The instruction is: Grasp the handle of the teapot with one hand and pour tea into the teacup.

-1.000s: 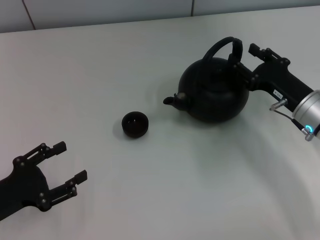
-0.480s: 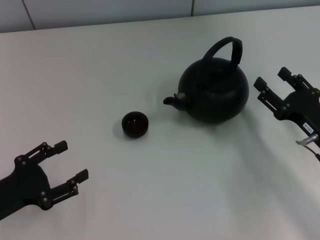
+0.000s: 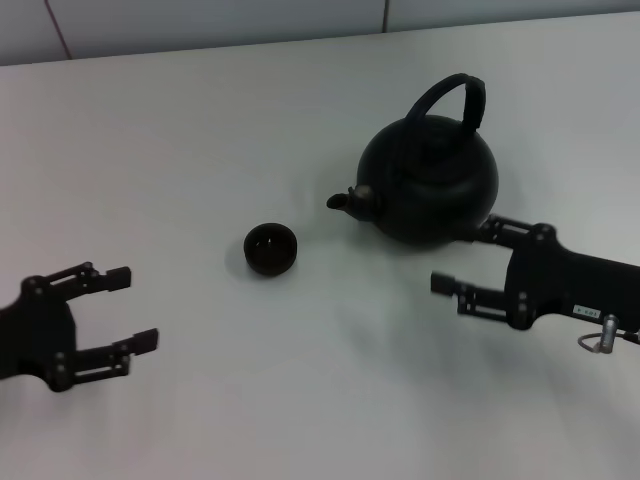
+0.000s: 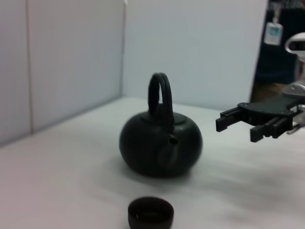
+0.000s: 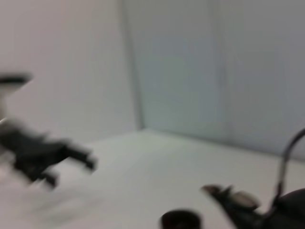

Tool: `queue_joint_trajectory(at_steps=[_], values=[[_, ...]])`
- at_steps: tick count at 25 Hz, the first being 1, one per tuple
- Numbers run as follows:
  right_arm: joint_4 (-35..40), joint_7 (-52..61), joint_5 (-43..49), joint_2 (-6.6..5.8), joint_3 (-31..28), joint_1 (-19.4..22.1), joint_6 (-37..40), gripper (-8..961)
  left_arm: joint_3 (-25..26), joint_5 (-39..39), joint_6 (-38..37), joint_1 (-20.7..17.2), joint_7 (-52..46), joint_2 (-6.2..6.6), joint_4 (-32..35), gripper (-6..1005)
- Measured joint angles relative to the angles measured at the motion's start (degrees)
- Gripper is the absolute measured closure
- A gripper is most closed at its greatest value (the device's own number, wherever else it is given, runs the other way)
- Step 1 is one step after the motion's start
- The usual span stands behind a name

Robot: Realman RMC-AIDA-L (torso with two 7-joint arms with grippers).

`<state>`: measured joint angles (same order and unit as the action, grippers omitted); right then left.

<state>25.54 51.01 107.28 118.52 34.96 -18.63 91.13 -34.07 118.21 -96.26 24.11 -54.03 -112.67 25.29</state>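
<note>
While the teapot stands upright on the white bench with its spout turned toward the teacup, nothing holds its handle, so either the grasp and pour lie ahead or the pot has already been set down; whether the cup holds tea I cannot tell. The cup sits near the spout but apart from it, on the robot's left of the pot.

The right gripper hangs low just in front of the teapot on the robot's right, its arm reaching in from the right edge and its fingers pointing left; it is released and spread, with nothing between the fingers. From the left wrist view it shows beside the pot, clear of the handle. The left gripper is parked at the near left of the bench, well apart from the cup, likewise released and empty.
</note>
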Motion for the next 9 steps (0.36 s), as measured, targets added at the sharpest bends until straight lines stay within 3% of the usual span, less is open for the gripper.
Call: queue_joint_trajectory(at_steps=[2,3,9], values=[[5.0,3.7,5.4,0.20,0.2,-0.9,1.8,235,-0.9,0.4,-0.6,0.7,-2.2,0.68,0.6,198],[6.5,4.6,7.0,0.28,0.2,-1.1,2.3,235,-2.0,1.7,-2.8,2.4,-6.2,2.15,1.9,198],[12.5,8.5,12.1,0.41,0.3,-1.6,4.1,235,-2.1,6.9,-7.4,4.2,-12.0,2.39,6.2,198]])
